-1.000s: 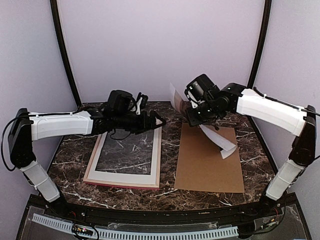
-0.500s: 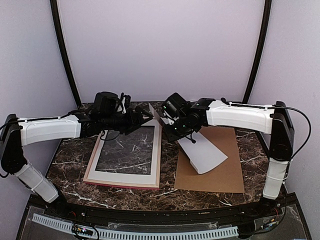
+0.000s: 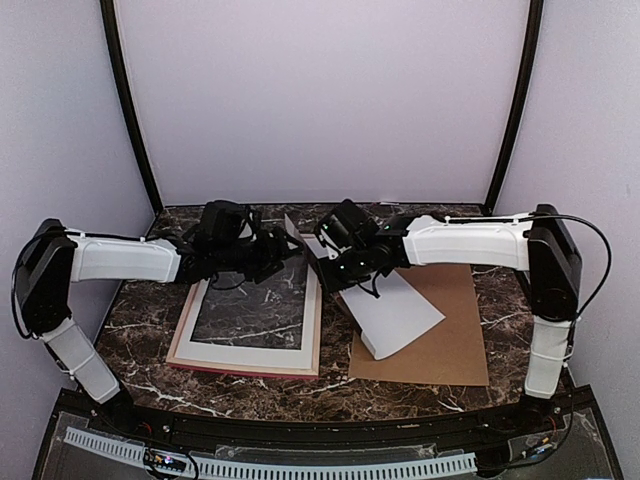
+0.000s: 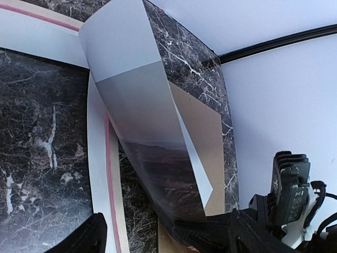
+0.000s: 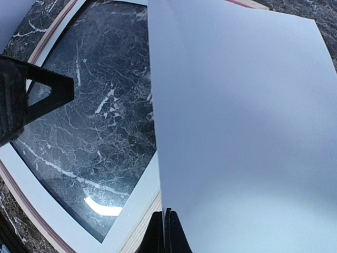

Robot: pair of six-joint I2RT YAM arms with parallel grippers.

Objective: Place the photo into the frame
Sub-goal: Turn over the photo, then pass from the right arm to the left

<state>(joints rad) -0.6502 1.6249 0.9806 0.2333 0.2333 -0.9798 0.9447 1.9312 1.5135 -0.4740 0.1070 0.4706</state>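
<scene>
I see the right gripper (image 3: 334, 266), pinching the photo (image 3: 396, 316), has swung it to the frame (image 3: 319, 330); the left gripper (image 3: 288, 246) stands open; seating remains.

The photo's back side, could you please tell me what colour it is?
Plain white; the photo shows it best in the right wrist view.

You get bright, even overhead light, soft shadows; one glare spot in the thin pink wooden frame (image 5: 138, 225).

Curled, white-backed photo (image 3: 395, 315) just beside flat pink frame (image 3: 243, 369)
</scene>
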